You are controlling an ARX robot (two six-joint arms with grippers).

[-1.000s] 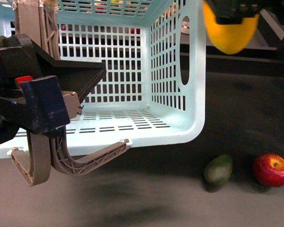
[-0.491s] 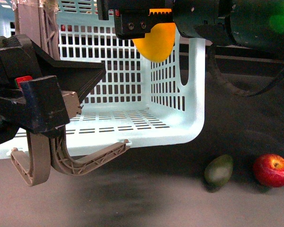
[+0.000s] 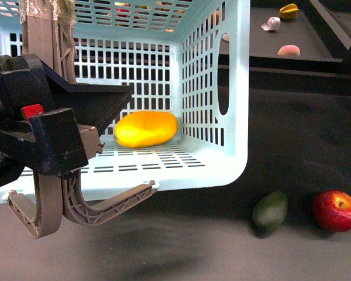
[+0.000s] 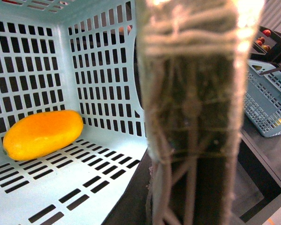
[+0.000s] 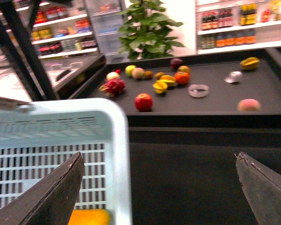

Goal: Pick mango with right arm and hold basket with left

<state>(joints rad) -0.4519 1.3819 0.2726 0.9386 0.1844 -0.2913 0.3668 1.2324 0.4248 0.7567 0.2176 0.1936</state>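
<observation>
Inside the basket (image 3: 241, 88), the mango (image 3: 146, 129) lies on its side on the slotted floor, free of both claws.

At the basket's near side the left claw (image 3: 47, 137) is clamped on the basket by its two grey-brown handles (image 3: 105, 205), which pass through it and curve out below; its wrist view shows a wrapped handle close up with the mango against the basket's back wall. The right claw (image 5: 159, 187) stands wide apart and empty, its dark fingers (image 5: 51, 197) above the basket's rim. Half a second ago that claw held the mango over the basket in the front view; now it is gone from that view and the fruit rests inside. Outside the basket, on the dark surface (image 3: 193, 252), lie a green fruit (image 3: 269, 211) and a red apple (image 3: 336, 211).
</observation>
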